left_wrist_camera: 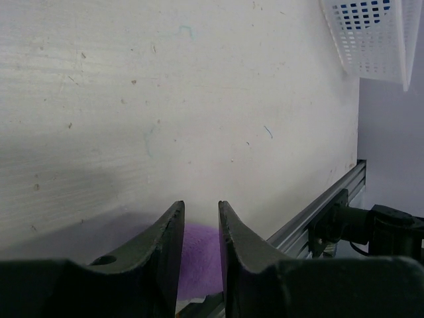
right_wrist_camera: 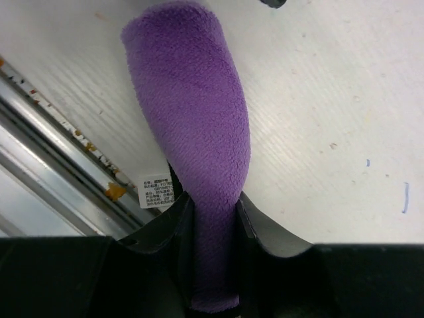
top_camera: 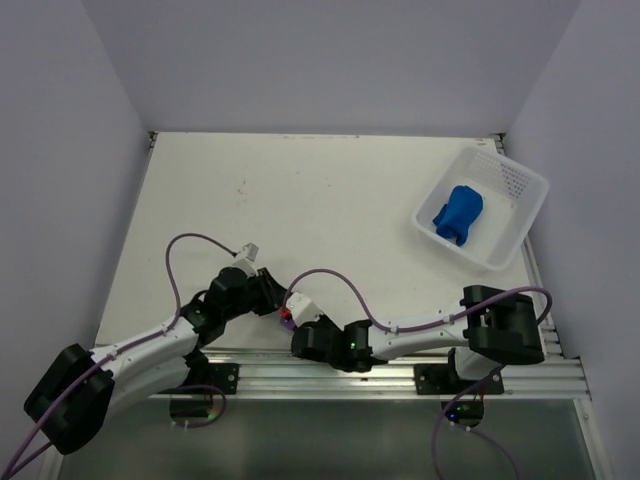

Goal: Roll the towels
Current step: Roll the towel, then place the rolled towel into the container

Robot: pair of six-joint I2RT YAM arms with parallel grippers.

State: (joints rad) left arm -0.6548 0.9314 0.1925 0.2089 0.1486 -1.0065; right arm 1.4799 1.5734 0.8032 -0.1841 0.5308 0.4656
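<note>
The purple towel (right_wrist_camera: 192,112) lies as a tight roll on the table near the front rail. My right gripper (right_wrist_camera: 212,205) is shut on one end of the roll, which is squeezed thin between the jaws. A white label (right_wrist_camera: 157,191) sticks out beside them. My left gripper (left_wrist_camera: 201,209) is at the roll's other end with its jaws a narrow gap apart. The purple towel (left_wrist_camera: 199,255) shows through that gap, and its rounded end looks unpinched. The blue towel (top_camera: 458,214) sits rolled inside the white basket (top_camera: 520,215) at the far right.
The metal front rail (top_camera: 400,368) runs near both grippers (top_camera: 285,312). The basket's perforated wall (left_wrist_camera: 371,33) shows at the top right of the left wrist view. White walls enclose the table on three sides.
</note>
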